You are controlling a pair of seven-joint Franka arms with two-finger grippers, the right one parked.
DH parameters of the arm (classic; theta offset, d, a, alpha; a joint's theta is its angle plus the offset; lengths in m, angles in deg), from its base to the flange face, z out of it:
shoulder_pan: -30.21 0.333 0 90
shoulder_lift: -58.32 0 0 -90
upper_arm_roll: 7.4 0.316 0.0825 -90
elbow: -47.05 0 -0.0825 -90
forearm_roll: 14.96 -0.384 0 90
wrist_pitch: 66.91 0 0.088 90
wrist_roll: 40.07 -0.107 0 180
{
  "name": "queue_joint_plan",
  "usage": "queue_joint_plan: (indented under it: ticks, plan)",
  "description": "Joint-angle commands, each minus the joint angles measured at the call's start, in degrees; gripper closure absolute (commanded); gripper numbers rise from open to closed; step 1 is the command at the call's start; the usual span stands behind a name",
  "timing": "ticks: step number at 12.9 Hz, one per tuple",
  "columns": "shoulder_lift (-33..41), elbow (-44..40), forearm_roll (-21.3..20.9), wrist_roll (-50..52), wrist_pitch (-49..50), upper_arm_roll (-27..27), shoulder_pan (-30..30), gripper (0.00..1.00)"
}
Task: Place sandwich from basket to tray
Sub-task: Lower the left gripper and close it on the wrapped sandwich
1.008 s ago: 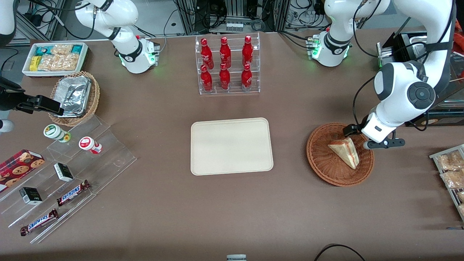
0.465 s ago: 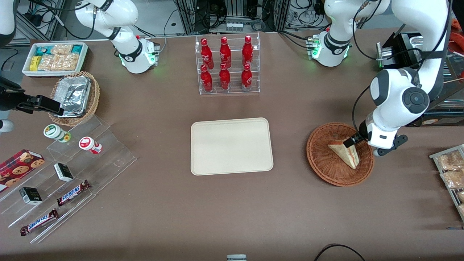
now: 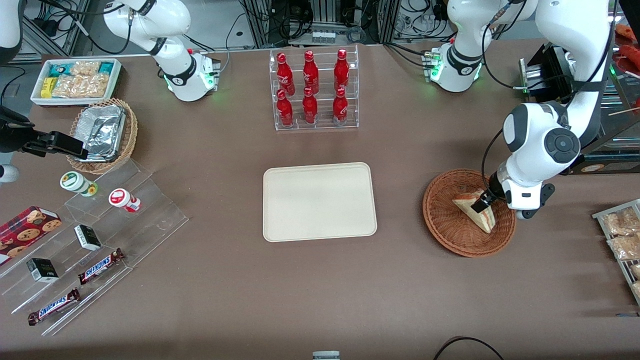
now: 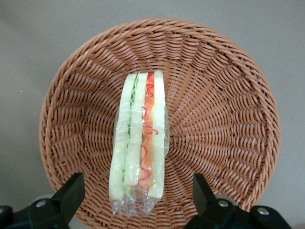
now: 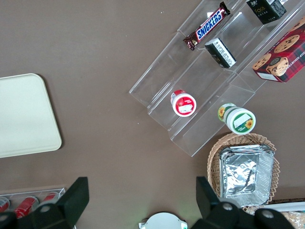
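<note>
Sandwich [image 4: 139,143] lies in basket [image 4: 228,119], between the wide-open jaws of gripper [image 4: 138,200]; fingers hold nothing, poised above it.

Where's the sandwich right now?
The sandwich lies in the reddish-brown wicker basket toward the working arm's end of the table, beside the empty tray; the open end effector hangs just above it.
</note>
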Motion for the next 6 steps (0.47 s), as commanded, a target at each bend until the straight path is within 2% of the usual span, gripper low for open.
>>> queue_joint_plan:
  ticks: [1, 5, 6]
  plan:
    - [-2.5, -0.4, 0.4, 1.2, -2.4, -0.3, 0.0, 0.00]
    - [-4.5, -0.4, 0.6, 1.6, -3.9, -0.3, 0.2, 0.00]
    - [-4.8, -0.3, 0.7, 1.6, -4.0, -0.3, 0.3, 0.09]
